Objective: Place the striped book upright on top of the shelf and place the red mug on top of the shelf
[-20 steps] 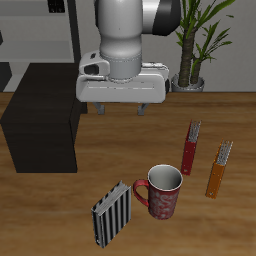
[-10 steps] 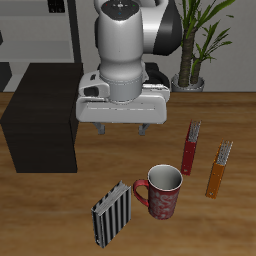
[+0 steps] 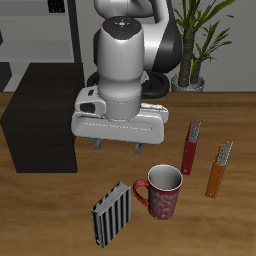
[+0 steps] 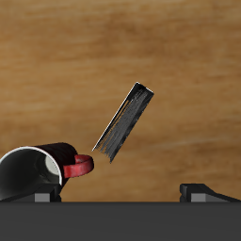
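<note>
The table looked like warm brown wood with a soft grain, smooth and only faintly sheened. The shelf was a flat matt black, no shine anywhere on its top. The red mug seemed glazed ceramic, dark red with pale speckles and a clean white inside. The striped book had a dull, papery cover in black and light grey. The arm's shell looked like smooth, slightly glossy white-grey plastic, and the gripper had darker fingers, possibly metal, though they were too small to judge.
</note>
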You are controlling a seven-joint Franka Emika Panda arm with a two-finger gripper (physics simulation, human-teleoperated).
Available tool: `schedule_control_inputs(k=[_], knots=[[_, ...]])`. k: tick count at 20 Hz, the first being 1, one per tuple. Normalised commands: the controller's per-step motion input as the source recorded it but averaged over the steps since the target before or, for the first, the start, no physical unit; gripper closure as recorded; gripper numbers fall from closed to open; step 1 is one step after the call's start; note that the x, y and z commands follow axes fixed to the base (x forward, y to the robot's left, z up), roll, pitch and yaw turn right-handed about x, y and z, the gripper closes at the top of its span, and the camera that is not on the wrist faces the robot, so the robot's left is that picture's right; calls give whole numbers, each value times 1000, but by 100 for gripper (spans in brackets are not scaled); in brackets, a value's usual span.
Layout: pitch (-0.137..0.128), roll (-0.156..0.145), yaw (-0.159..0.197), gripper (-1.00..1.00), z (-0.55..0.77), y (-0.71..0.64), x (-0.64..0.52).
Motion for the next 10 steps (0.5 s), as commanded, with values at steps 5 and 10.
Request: schedule_control_inputs(k=[5, 10], knots=[[-25, 5, -64, -100, -223, 169, 209], [8, -4, -52, -100, -207, 45, 170]])
